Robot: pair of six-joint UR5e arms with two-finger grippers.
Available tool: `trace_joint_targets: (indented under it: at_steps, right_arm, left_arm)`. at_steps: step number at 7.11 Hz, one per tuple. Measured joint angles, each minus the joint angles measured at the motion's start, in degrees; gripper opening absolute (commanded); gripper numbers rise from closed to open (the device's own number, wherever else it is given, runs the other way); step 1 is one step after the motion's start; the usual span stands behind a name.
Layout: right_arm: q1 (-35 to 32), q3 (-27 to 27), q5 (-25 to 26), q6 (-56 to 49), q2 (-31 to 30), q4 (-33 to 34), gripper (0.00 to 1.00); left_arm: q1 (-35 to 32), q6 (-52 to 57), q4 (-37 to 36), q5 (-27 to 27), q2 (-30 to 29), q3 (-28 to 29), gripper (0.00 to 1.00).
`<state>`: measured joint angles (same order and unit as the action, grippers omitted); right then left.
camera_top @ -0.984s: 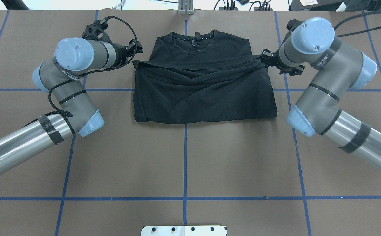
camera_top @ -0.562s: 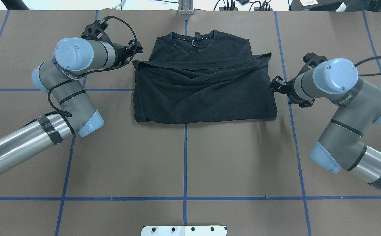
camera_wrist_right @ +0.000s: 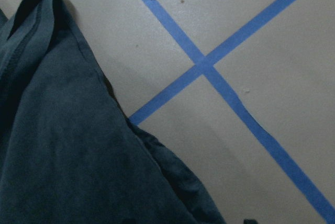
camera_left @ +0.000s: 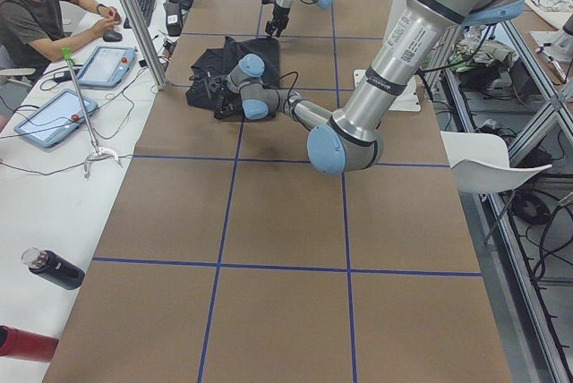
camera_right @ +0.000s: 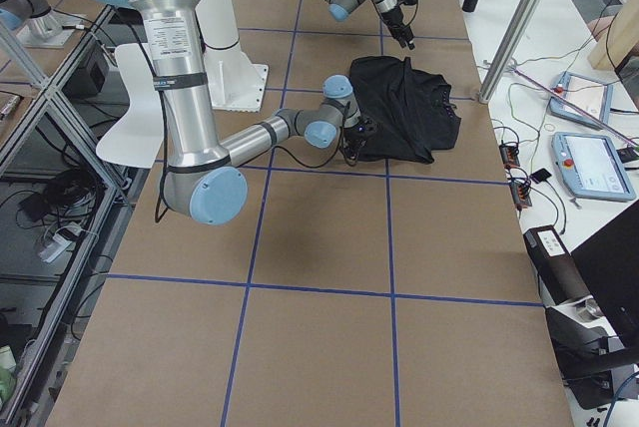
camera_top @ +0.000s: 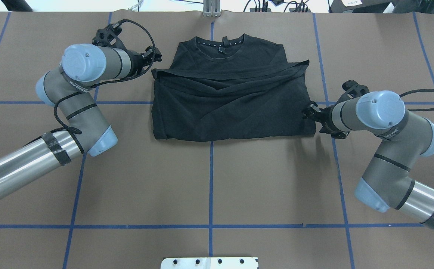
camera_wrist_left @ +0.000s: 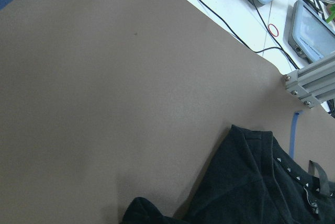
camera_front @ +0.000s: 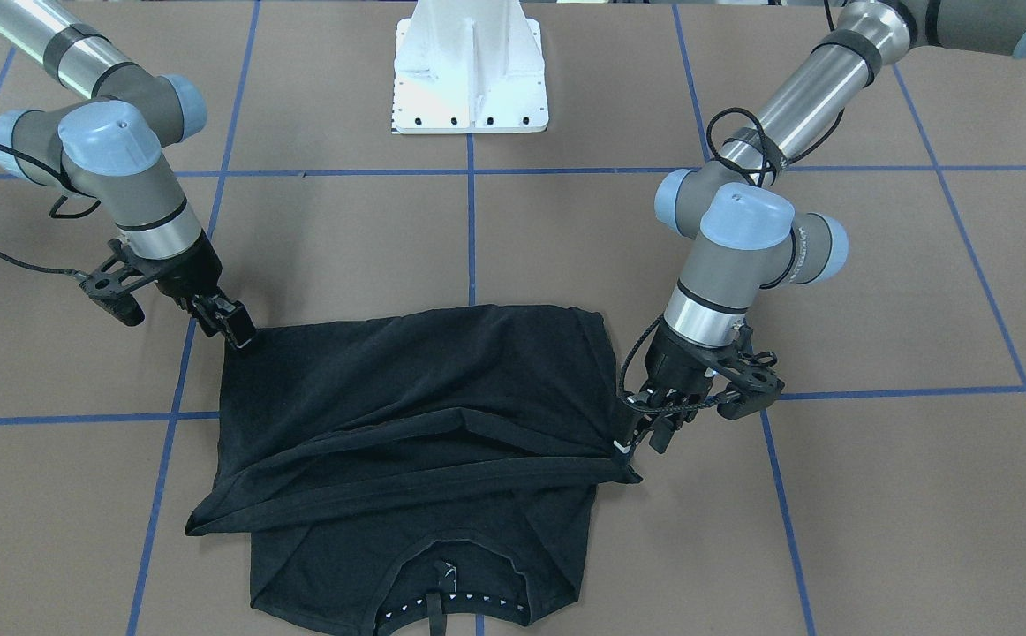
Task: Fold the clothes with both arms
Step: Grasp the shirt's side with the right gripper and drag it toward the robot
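Note:
The black T-shirt (camera_top: 232, 101) lies flat on the table, its lower half folded up over the chest, so the print is hidden. The dotted collar (camera_top: 220, 43) points away from the robot. It also shows in the front view (camera_front: 407, 389). My left gripper (camera_top: 155, 55) hovers just beside the fold's left corner and looks open and empty; in the front view (camera_front: 641, 437) it is near that corner. My right gripper (camera_top: 308, 113) looks open at the shirt's right edge near the folded bottom corner, and it touches that corner in the front view (camera_front: 237, 334). The wrist views show cloth (camera_wrist_right: 63, 145) and bare table but no fingers.
The white pedestal base (camera_front: 469, 71) stands at the robot's side of the table. Blue tape lines (camera_top: 211, 179) cross the brown table. A metal post (camera_top: 211, 9) stands at the far edge. An operator (camera_left: 36, 16) sits with tablets at a side table.
My right gripper left the fold's right corner and moved back toward the robot along the shirt's right edge, to its lower corner. The left arm barely moved. The shirt lies as before.

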<state>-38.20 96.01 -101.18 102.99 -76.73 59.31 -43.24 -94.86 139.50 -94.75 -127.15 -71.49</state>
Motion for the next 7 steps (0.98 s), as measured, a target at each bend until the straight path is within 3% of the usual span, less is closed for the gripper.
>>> trace_joint_targets:
  at_steps: [1, 2, 5, 7]
  right_arm:
    - [0.2, -1.8, 0.1, 0.1, 1.2, -0.1, 0.18]
    - [0.1, -2.6, 0.1, 0.1, 1.7, -0.2, 0.00]
    - [-0.2, -1.7, 0.0, 0.0, 0.9, -0.3, 0.00]
    - [-0.2, 3.0, -0.5, 0.0, -2.5, 0.3, 0.00]
  left_arm:
    - [0.0, 0.0, 0.0, 0.0, 0.0, 0.0, 0.75]
    - [0.0, 0.0, 0.1, 0.0, 0.0, 0.0, 0.75]
    - [0.0, 0.0, 0.1, 0.0, 0.0, 0.0, 0.75]
    - [0.0, -0.1, 0.1, -0.2, 0.0, -0.2, 0.75]
